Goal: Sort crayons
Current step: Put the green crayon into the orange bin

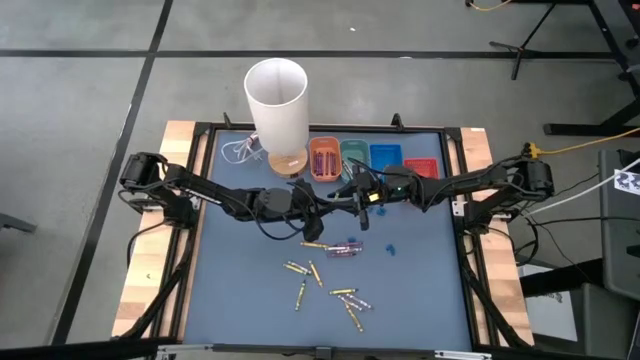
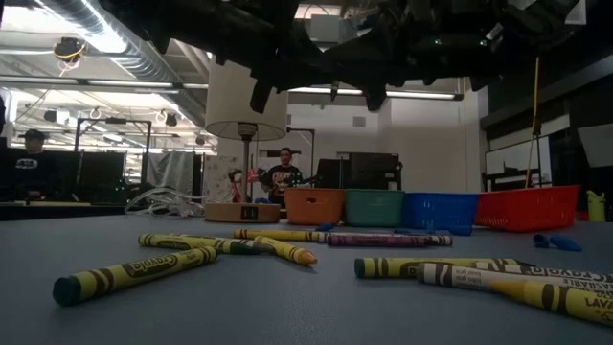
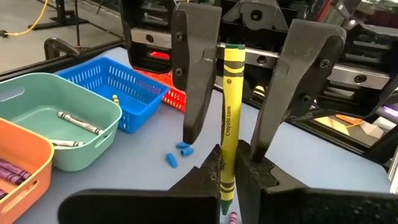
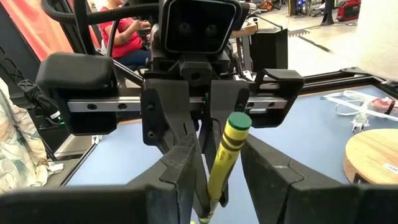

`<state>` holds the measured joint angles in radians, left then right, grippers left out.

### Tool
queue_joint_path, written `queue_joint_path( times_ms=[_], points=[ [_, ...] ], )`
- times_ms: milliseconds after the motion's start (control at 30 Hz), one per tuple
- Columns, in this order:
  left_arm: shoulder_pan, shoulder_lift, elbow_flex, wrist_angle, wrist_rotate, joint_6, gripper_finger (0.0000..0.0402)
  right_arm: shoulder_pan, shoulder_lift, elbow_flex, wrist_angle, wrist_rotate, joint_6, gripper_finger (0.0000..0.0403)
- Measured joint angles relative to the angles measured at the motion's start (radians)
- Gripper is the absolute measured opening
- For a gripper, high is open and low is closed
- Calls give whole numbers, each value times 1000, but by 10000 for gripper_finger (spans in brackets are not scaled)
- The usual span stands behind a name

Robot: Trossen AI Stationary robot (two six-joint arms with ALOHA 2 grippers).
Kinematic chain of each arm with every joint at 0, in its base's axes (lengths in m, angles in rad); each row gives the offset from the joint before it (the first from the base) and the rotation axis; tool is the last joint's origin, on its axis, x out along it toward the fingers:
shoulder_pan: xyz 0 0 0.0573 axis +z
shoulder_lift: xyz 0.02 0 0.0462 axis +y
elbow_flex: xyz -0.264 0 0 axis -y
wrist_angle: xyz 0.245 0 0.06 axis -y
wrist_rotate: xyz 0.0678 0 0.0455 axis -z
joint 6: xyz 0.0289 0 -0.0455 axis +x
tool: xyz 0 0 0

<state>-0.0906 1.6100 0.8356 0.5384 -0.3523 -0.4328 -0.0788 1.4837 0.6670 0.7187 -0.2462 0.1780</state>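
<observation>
Yellow crayon (image 3: 227,124), thin with black print and a dark tip, is pinched upright in the shut left gripper (image 3: 227,186) near the table's middle. Spread fingers of the right gripper (image 3: 239,87) are seen on both sides of it, not squeezing. More crayons (image 1: 325,285) are scattered toward six o'clock. Pale ones lie in the green tray (image 3: 93,102).

Grey concrete floor (image 1: 90,110) around table, dark seams crossing. Behind table: white wall (image 2: 421,144), ceiling strip lights (image 2: 105,38), seated person (image 2: 283,174), monitors (image 2: 101,177).
</observation>
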Motion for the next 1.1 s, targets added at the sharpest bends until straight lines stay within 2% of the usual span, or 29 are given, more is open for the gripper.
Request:
queue_joint_path(
  times_ms=[167, 500, 600, 767, 867, 967, 1100],
  points=[
    [0, 0, 0, -9, -1, 0, 9, 0, 0, 0, -4, -1, 0, 115],
    [1, 0, 0, -18, -2, 1, 25, 0, 0, 0, -12, -2, 0, 15],
    [1, 0, 0, -20, -2, 0, 33, 0, -1, 0, -13, -2, -1, 14],
    [0, 0, 2, -33, 2, -9, 58, -1, -1, 0, -17, -29, -2, 35],
    [1, 0, 1, -35, 3, -9, 80, -15, -18, 0, -51, -37, -5, 27],
    [1, 0, 1, -36, 2, -9, 102, -50, -55, 0, -132, -43, -8, 13],
    [1, 0, 1, -46, 3, -9, 125, -114, -127, 0, -287, -36, -9, 14]
  ],
)
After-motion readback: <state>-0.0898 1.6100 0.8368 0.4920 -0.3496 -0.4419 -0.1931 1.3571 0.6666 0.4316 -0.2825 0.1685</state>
